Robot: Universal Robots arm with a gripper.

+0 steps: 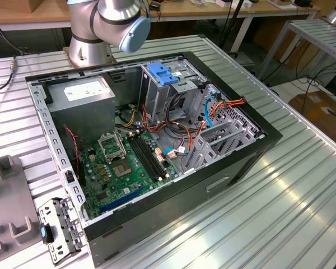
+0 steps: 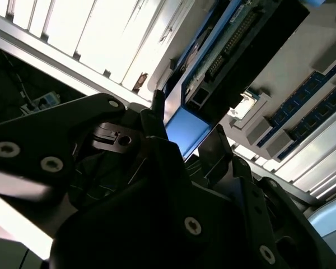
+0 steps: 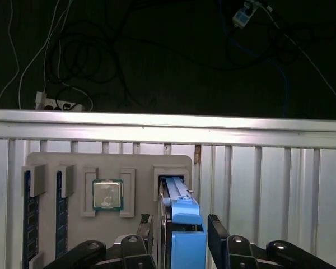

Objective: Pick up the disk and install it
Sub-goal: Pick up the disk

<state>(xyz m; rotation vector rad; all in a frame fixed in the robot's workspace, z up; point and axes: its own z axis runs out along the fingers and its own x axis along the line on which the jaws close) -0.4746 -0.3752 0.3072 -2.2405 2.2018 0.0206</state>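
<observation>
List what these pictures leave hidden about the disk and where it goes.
- First wrist view: the disk, standing in a slot of the tray, is partly cut off by the picture's edge.
- Second wrist view: the gripper covers much of the disk with its dark body.
- Exterior view: the inside of the drive cage is hidden by its metal walls and the blue latch plate. The arm is cut off by the picture's edge.

Open computer case, motherboard exposed, lies on slatted table.
</observation>
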